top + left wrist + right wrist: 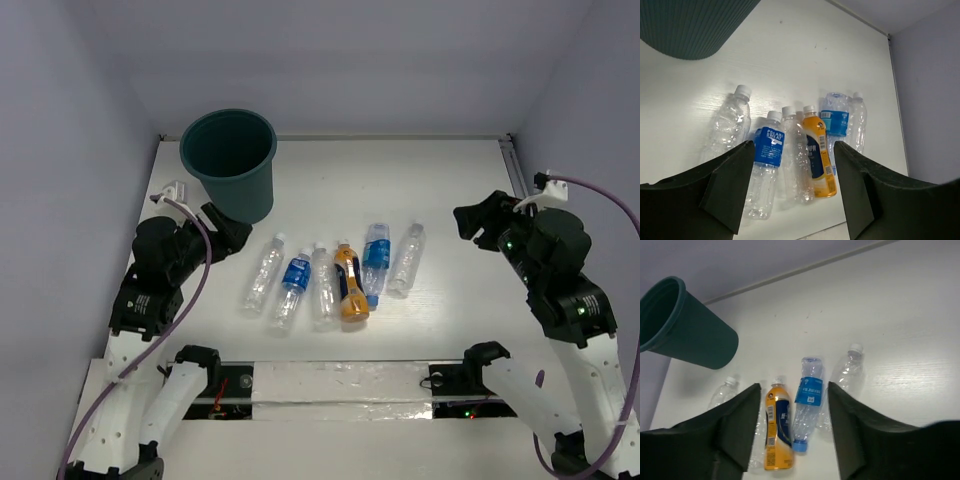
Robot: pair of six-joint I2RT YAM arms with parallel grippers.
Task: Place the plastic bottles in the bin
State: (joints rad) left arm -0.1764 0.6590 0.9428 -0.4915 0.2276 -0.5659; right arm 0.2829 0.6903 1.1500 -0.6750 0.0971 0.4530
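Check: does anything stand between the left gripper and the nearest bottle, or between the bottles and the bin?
Nothing visible does. Only bare white table lies between the open left gripper and the leftmost clear plastic bottle; the upright round dark teal plastic bin stands just beyond that gripper, unobstructed.

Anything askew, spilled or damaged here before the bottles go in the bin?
One small oddity: the blue-labelled bottle, second from the right, lies reversed. Its blue cap points toward the near side, while the other five bottles point white caps away. The bin stands upright. No spill or damage shows.
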